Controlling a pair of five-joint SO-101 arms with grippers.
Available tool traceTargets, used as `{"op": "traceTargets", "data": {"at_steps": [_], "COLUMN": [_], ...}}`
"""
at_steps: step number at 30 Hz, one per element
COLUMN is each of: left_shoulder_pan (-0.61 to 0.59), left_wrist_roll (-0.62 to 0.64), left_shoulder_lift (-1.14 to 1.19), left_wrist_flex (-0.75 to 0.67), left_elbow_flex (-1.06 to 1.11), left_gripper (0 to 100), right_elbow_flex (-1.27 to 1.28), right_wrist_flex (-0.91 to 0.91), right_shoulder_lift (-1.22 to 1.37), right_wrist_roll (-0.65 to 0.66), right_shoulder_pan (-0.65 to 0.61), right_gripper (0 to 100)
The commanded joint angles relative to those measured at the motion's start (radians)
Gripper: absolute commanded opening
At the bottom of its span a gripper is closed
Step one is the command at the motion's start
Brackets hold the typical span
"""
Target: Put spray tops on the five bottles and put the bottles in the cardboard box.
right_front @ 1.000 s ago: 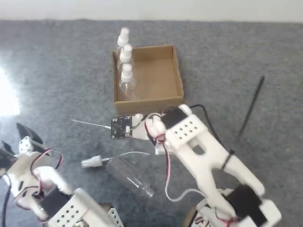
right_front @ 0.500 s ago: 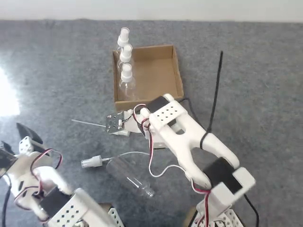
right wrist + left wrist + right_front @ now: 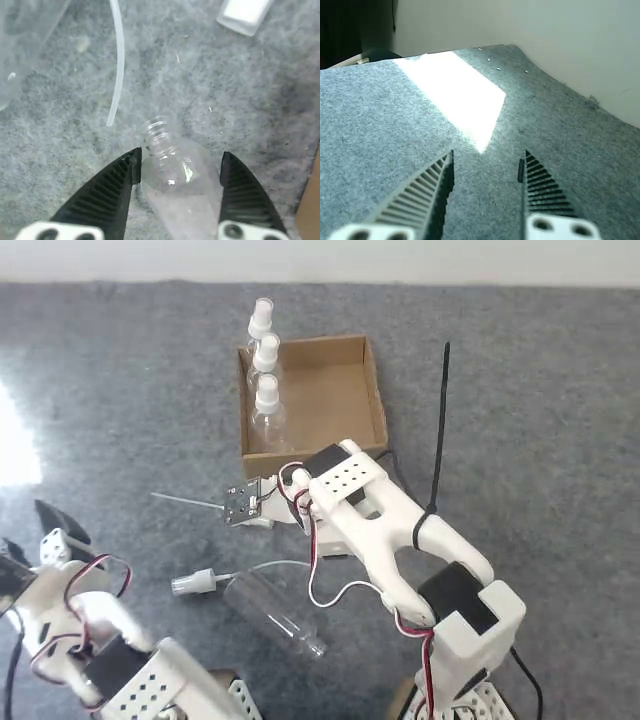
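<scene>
We found the right gripper (image 3: 181, 154) closed on a capless clear plastic bottle (image 3: 172, 182) lying on coarse grey carpet (image 3: 260, 100), a thin curved tube (image 3: 118, 60) beside its neck, the cardboard box (image 3: 375, 390) close by, the left gripper (image 3: 488, 154) open.

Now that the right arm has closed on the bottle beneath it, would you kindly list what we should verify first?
1. The right gripper is closed: ok, jaws on the bottle.
2. The uncapped bottle lies between the jaws: ok, it is on the carpet.
3. That bottle has its top fitted: not ok, the neck is bare.
4. A loose spray top is available: ok, it lies beside a second uncapped bottle.
5. The cardboard box has room: ok, three capped bottles stand along one side.
6. The left gripper is free: ok, open and holding nothing.
</scene>
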Motion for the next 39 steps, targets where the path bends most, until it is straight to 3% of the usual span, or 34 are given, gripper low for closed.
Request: {"op": "traceTargets", "data": {"at_steps": [1,12,39], "left_shoulder_pan": [0.006,0.006,0.006], "left_wrist_roll": [0.006,0.006,0.006], "left_shoulder_lift": [-0.011,-0.011,-0.011], "left_wrist_flex": [-0.032,-0.032,-0.032], "left_elbow_flex": [-0.004,-0.004,-0.004], "left_gripper": [20,20,20], "right_elbow_flex": [-0.048,-0.044,-0.103], "right_wrist_flex": [-0.005,0.130,0.173], "right_shoulder_lift": [-0.005,-0.016,-0.016], "right_wrist_roll": [0.009,0.005,-0.005], "right_shoulder_pan": [0.001,0.039,0.539], "right_gripper": [19.9,19.9,19.9]}}
